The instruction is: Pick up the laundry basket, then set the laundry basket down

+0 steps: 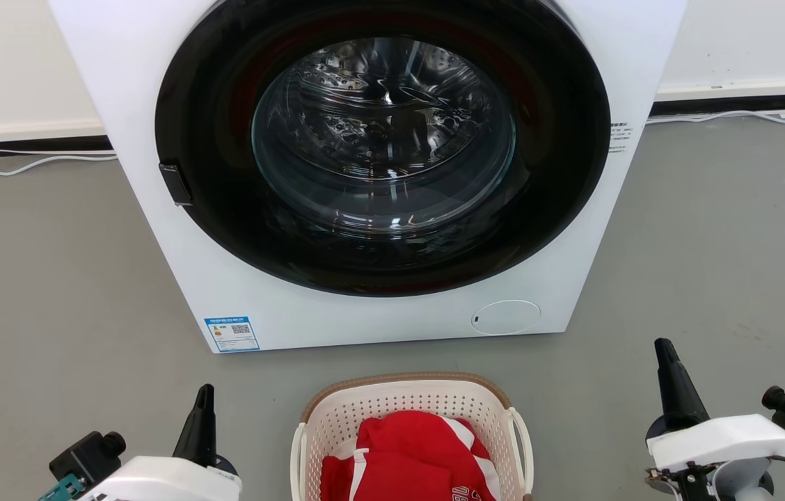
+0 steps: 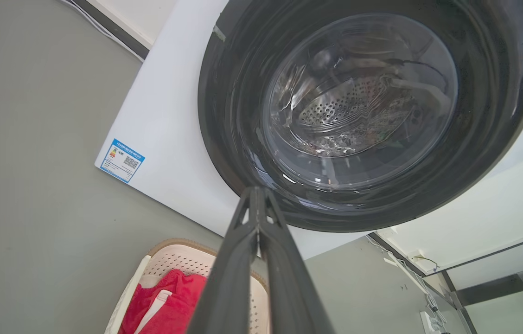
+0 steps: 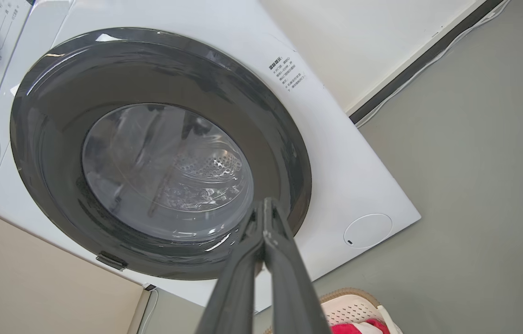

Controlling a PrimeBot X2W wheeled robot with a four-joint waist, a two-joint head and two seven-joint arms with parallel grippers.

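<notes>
Laundry basket (image 1: 399,381) sits on the floor (image 1: 51,292) between my 2 empty, pinched-shut grippers, left gripper (image 1: 204,400) and right gripper (image 1: 665,355), a side handle (image 1: 522,445) facing each; left looks nearer.

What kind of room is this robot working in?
Probably a laundry area: a front-loading washing machine stands on the grey floor, with a laundry basket holding red clothing before it.

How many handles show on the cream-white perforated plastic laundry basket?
2. Left handle on the left side of the laundry basket, right handle opposite; its near end is cut off.
</notes>
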